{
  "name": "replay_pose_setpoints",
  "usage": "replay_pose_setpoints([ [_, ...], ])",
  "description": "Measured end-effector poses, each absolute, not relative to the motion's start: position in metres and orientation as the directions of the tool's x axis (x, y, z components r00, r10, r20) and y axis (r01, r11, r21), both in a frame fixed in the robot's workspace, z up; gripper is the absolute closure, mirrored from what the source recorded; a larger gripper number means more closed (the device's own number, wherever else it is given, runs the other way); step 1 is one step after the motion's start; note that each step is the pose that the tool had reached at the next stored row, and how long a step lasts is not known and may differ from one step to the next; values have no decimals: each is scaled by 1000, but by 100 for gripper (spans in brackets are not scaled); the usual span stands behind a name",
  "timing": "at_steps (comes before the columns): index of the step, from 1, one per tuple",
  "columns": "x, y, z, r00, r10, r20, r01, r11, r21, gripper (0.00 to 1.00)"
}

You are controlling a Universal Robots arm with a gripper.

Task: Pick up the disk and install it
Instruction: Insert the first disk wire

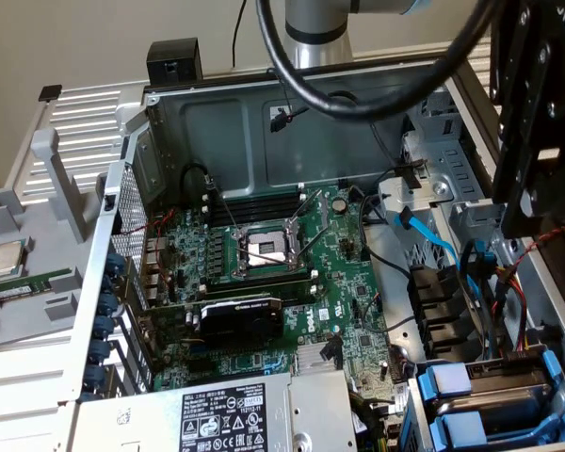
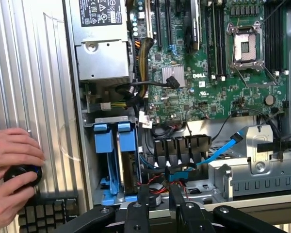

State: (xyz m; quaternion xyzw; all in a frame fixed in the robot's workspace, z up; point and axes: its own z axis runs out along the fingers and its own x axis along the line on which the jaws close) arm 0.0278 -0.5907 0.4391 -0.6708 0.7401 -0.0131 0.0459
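Well, the open computer case (image 1: 226, 122) is the biggest thing in sight, with its green motherboard (image 1: 348, 273) lying flat inside and the grey power supply (image 1: 226, 414) next to it. Beside the supply, in the case's corner, is the drive bay, where two blue-framed drives (image 2: 101, 141) stand side by side. I cannot tell which of them is the disk. The gripper (image 2: 160, 206) hovers over the case edge near that bay, its fingers (image 2: 143, 206) a narrow gap apart with nothing between them. Outside the case, a person's hand (image 2: 14, 150) rests on the ribbed panel (image 2: 34, 73), curled against a small black knob (image 2: 22, 174).
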Motion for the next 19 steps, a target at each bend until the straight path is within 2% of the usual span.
replay_pose_setpoints([
  [2, 28, -590, 439, -96, -995, -36, -992, 99, -82, 69],
  [4, 28, -589, 439, -96, -995, -3, -992, 96, -84, 69],
  [6, 29, -584, 439, -96, -995, 17, -992, 94, -86, 69],
  [10, 31, -574, 438, -96, -995, 20, -992, 94, -80, 69],
  [19, 39, -566, 431, -95, -995, 26, -995, 95, -20, 69],
])
